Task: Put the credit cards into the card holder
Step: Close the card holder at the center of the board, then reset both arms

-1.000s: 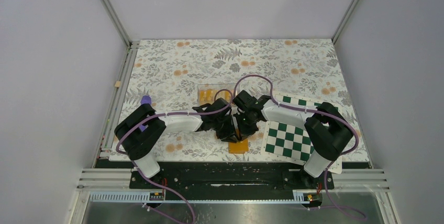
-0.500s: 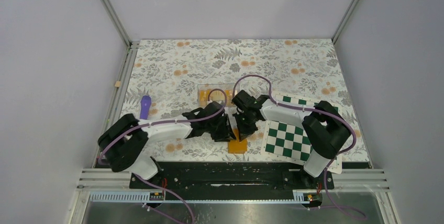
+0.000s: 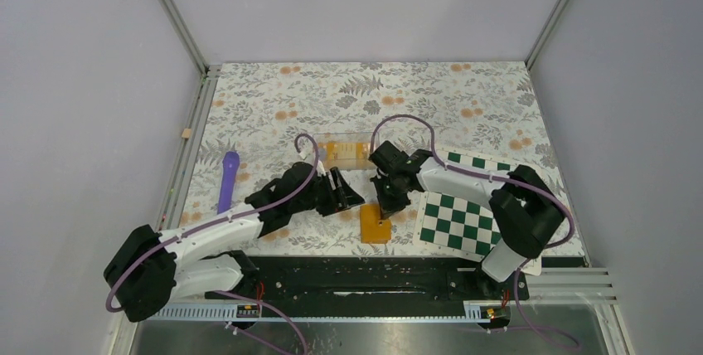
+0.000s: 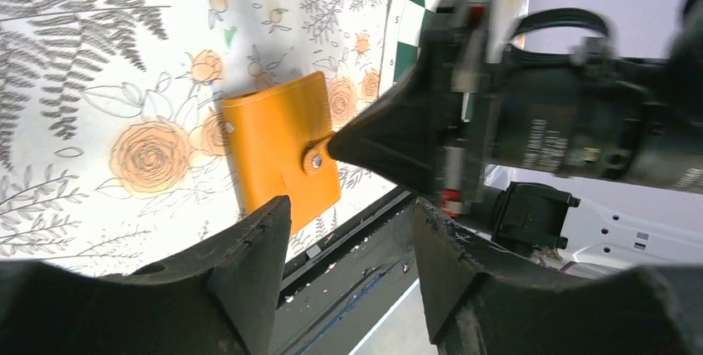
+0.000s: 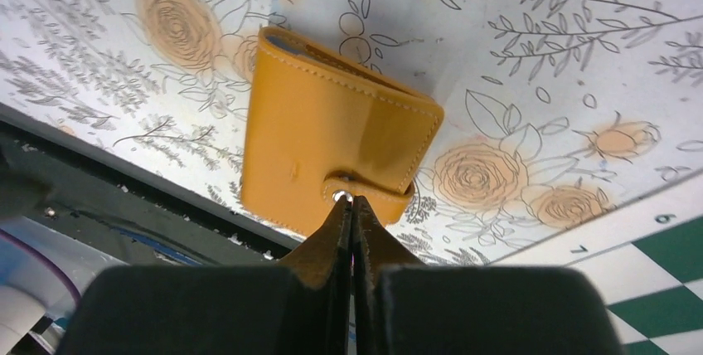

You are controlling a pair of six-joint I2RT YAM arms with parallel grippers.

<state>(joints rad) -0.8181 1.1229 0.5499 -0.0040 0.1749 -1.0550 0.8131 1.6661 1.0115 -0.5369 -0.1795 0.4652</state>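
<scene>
Drawn back leftward from the card holder (image 3: 375, 227) since a second ago: left gripper (image 3: 346, 196), jaws parted, empty. Right gripper (image 5: 351, 202) pinched shut, tips on the holder's stud (image 5: 339, 196). Probably working the snap: keep tips centred, press straight, holder flat. Credit cards (image 3: 346, 153) beyond the holder in clear box (image 3: 320, 141). Legible right of holder: 6, 7 on chequered board (image 5: 663, 289).

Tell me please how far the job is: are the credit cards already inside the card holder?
Not done: the card holder lies folded closed on the table; its contents are hidden. In hand: the shut right hand touches its tips to the stud; the left hand is open and empty. Left: orange credit cards show in the clear box.
</scene>
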